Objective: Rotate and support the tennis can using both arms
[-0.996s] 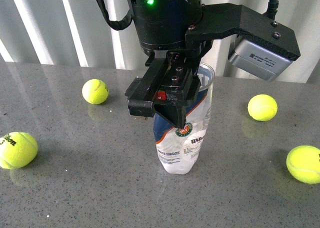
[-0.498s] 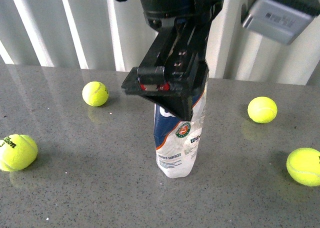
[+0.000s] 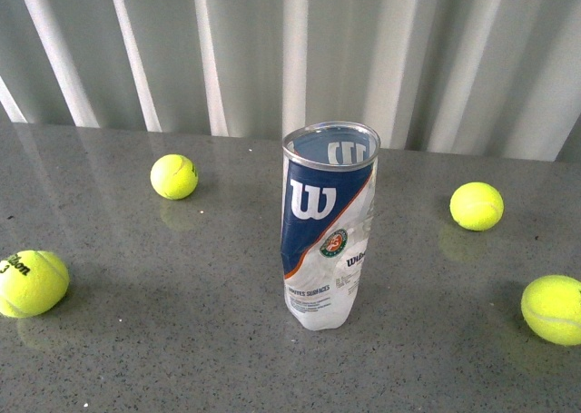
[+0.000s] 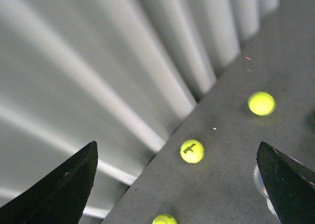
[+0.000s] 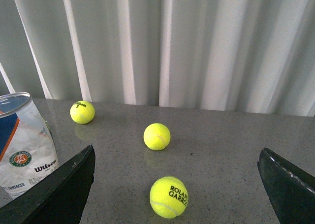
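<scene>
Tennis can [image 3: 329, 222] stands alone near the middle of the grey stone table [image 3: 182, 322], and that is the change I note: a second ago a black arm hung over it with its gripper down around the open rim, half a second ago that arm was lifting up and away, and now my front camera shows no arm at all. I judge from this that the can has been let go and keeps its balance without support, so the turning and steadying look done, or nearly so.

Its long axis runs up and down, with a slight lean. The silver rim [image 3: 330, 146] and open mouth point up, and the clear base sits on the table. The blue label with the white W faces my camera.

Four tennis balls lie well apart from it: one far left [image 3: 173, 176], one near left [image 3: 33, 278], one far right [image 3: 477, 205], one near right [image 3: 552, 309].

My left gripper [image 4: 177, 177] is spread wide and holds nothing, aimed towards the curtain [image 4: 98, 61] and table edge. My right gripper [image 5: 177, 182] is also spread wide and empty, with the can just beside one finger.
</scene>
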Controlling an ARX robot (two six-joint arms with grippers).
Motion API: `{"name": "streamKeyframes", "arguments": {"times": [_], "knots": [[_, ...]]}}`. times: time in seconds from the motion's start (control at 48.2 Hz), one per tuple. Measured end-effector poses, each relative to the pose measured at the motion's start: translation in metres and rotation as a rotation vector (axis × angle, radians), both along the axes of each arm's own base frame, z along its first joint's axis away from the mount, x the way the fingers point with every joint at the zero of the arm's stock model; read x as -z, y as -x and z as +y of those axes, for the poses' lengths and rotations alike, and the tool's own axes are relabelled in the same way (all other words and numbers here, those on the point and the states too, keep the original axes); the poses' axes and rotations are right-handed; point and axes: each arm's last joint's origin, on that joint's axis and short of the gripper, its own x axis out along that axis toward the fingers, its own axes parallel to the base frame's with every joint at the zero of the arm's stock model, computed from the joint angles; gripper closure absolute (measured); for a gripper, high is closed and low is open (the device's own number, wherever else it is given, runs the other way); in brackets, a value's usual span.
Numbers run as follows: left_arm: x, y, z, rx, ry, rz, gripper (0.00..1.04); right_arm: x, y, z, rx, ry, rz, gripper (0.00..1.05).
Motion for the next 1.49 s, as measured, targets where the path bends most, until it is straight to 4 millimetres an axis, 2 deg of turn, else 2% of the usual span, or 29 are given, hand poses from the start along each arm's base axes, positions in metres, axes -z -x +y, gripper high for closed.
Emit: {"name": "streamKeyframes", "arguments": {"times": [0.062, 0.124, 0.207, 0.29, 0.373, 0.415, 0.477, 0.581, 0.643, 0.684, 0.83, 0.85, 1.037, 1.245, 1.493], "knots": [[0.0, 0.014, 0.024, -0.084, 0.092, -0.015, 0.07, 0.0, 0.0, 0.0, 0.0, 0.0, 0.0, 0.07], [0.009, 0.033, 0.049, -0.179, 0.211, 0.002, 0.07, 0.0, 0.0, 0.0, 0.0, 0.0, 0.0, 0.07], [0.037, 0.067, 0.08, -0.298, 0.354, 0.055, 0.07, 0.0, 0.0, 0.0, 0.0, 0.0, 0.0, 0.07], [0.06, 0.087, 0.097, -0.377, 0.439, 0.076, 0.08, 0.0, 0.0, 0.0, 0.0, 0.0, 0.0, 0.07], [0.081, 0.105, 0.114, -0.588, 0.531, -0.024, 0.2, 0.0, 0.0, 0.0, 0.0, 0.0, 0.0, 0.07], [0.092, 0.113, 0.12, -0.623, 0.552, -0.054, 0.25, 0.0, 0.0, 0.0, 0.0, 0.0, 0.0, 0.07], [0.118, 0.129, 0.129, -0.66, 0.579, -0.078, 0.36, 0.0, 0.0, 0.0, 0.0, 0.0, 0.0, 0.07], [0.157, 0.142, 0.128, -0.719, 0.603, -0.051, 0.52, 0.0, 0.0, 0.0, 0.0, 0.0, 0.0, 0.07], [0.171, 0.146, 0.124, -0.714, 0.605, -0.03, 0.61, 0.0, 0.0, 0.0, -0.001, 0.0, 0.0, 0.07], [0.177, 0.147, 0.121, -0.713, 0.607, -0.021, 0.66, 0.0, 0.0, 0.0, -0.001, 0.0, 0.0, 0.07], [0.201, 0.158, 0.109, -0.705, 0.61, -0.018, 1.0, 0.0, 0.0, 0.0, 0.002, 0.0, 0.0, 0.07], [0.202, 0.159, 0.108, -0.709, 0.612, -0.02, 1.01, 0.0, 0.0, 0.0, 0.002, 0.0, 0.0, 0.07], [0.221, 0.168, 0.1, -0.707, 0.617, -0.016, 1.01, 0.0, 0.0, 0.0, 0.0, 0.0, 0.0, 0.07], [0.23, 0.174, 0.089, -0.711, 0.621, -0.026, 1.01, 0.0, 0.0, 0.0, 0.0, 0.0, 0.0, 0.07], [0.242, 0.182, 0.087, -0.699, 0.621, -0.021, 1.01, 0.0, 0.0, 0.0, 0.0, 0.0, 0.0, 0.07]]}}
